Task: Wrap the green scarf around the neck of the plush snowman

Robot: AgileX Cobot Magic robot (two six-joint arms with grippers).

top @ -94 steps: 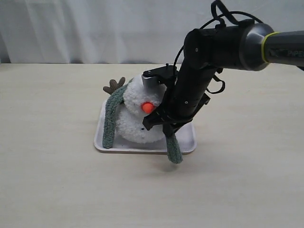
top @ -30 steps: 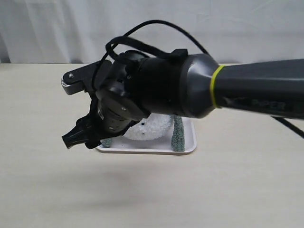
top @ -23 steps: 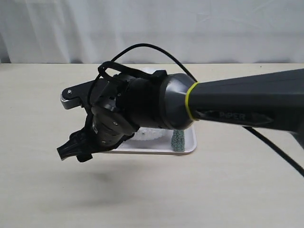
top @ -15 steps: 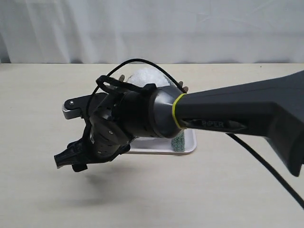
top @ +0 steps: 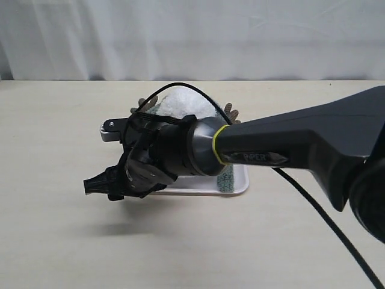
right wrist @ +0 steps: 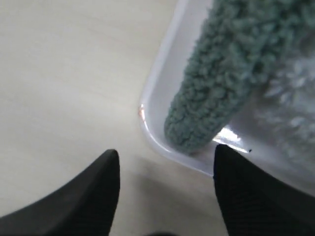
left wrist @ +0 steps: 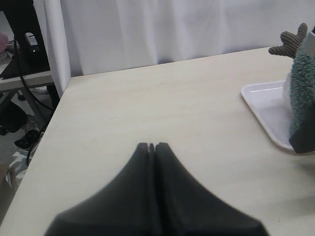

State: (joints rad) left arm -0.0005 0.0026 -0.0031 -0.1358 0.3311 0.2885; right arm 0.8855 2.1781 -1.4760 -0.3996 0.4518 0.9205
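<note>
green scarf [right wrist: 216, 83] end in tray [right wrist: 156, 93] | right claw [right wrist: 166, 150] apart, arm [top: 289, 144] masking plush snowman [top: 180, 102] | left claw [left wrist: 151, 146] together

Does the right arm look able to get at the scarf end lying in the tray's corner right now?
Probably yes. In the right wrist view the green scarf ends in the corner of the tray, just ahead of the open jaws of the right arm, and nothing lies between them.

right arm [top: 180, 153]: fronting plush snowman [top: 180, 103] | green scarf [top: 226, 178]: end on tray [top: 240, 176]
</note>
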